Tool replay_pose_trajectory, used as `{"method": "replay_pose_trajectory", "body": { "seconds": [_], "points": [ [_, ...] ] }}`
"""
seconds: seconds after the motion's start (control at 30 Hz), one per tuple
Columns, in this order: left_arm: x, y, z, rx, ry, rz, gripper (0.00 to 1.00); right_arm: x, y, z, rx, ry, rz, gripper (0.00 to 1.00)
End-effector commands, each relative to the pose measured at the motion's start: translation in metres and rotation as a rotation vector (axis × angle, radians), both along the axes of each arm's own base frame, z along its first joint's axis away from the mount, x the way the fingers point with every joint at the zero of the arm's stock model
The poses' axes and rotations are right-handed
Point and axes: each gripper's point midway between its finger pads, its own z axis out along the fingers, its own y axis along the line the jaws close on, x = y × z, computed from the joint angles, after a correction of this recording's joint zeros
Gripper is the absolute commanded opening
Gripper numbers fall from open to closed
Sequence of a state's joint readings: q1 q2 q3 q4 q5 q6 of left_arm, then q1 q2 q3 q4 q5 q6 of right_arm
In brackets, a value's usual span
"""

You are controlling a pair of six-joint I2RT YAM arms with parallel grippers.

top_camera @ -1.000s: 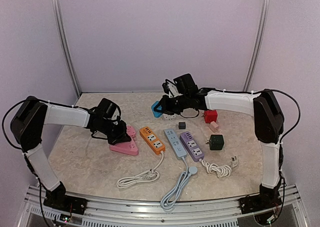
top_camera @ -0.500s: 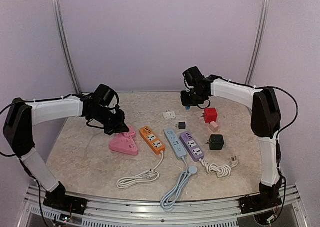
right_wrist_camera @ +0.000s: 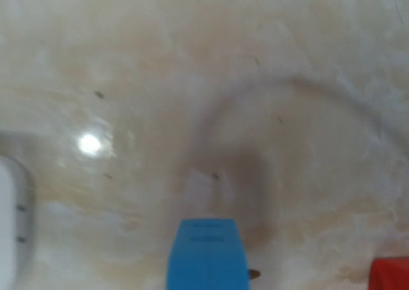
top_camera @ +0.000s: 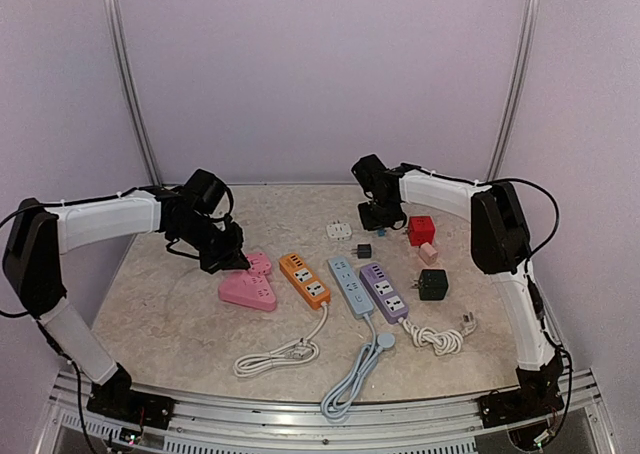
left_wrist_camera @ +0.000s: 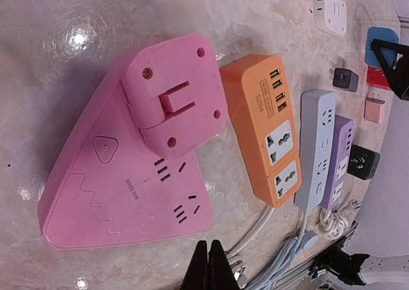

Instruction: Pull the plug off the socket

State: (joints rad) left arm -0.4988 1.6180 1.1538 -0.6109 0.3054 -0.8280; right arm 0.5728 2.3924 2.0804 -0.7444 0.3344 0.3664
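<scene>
While the right gripper (top_camera: 380, 222) clamps the blue plug (right_wrist_camera: 207, 255) low over the table (top_camera: 160, 319), presumably to set it down clear of the white socket (top_camera: 340, 231) nearby, the left gripper (left_wrist_camera: 208, 266) hovers pinched shut, empty, beside the pink strip (left_wrist_camera: 115, 194).

A robotics lab test cell is indicated. The upper half of the top view is filled by plain pale panels (top_camera: 320, 74), framed by bare metal uprights (top_camera: 128, 84) at upper left and upper right. Two white-sleeved robot arms (top_camera: 100, 224) are seen mounted at an aluminium rail (top_camera: 300, 419) along the bottom edge, with exposed cabling at their bases. In the centre, coloured power strips (top_camera: 305, 279) are laid side by side on a stone-patterned table (top_camera: 170, 319), their cords (top_camera: 275, 359) coiled loose on it.
</scene>
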Motion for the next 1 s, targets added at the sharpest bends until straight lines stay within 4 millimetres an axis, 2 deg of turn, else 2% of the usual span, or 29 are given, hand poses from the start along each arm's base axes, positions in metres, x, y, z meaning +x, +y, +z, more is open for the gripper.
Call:
{"method": "replay_pose_trajectory", "body": {
  "seconds": [0.0,0.33,0.5,0.7,0.97],
  "points": [
    [0.000,0.010,0.009,0.022,-0.010,0.013,0.00,-0.002,-0.016,-0.009,-0.091,0.021,-0.025,0.08],
    [0.007,0.020,0.005,0.028,0.000,0.036,0.00,-0.014,-0.011,-0.026,-0.096,0.061,0.003,0.33],
    [0.010,0.023,0.005,0.023,-0.001,0.042,0.00,-0.017,-0.005,-0.027,-0.084,0.065,0.017,0.38],
    [0.011,0.022,0.000,0.019,0.001,0.045,0.00,-0.023,0.009,-0.011,-0.034,0.042,0.039,0.40],
    [0.011,0.023,-0.005,0.017,0.011,0.045,0.00,-0.031,0.022,-0.002,0.060,0.030,0.066,0.46]
  ]
}}
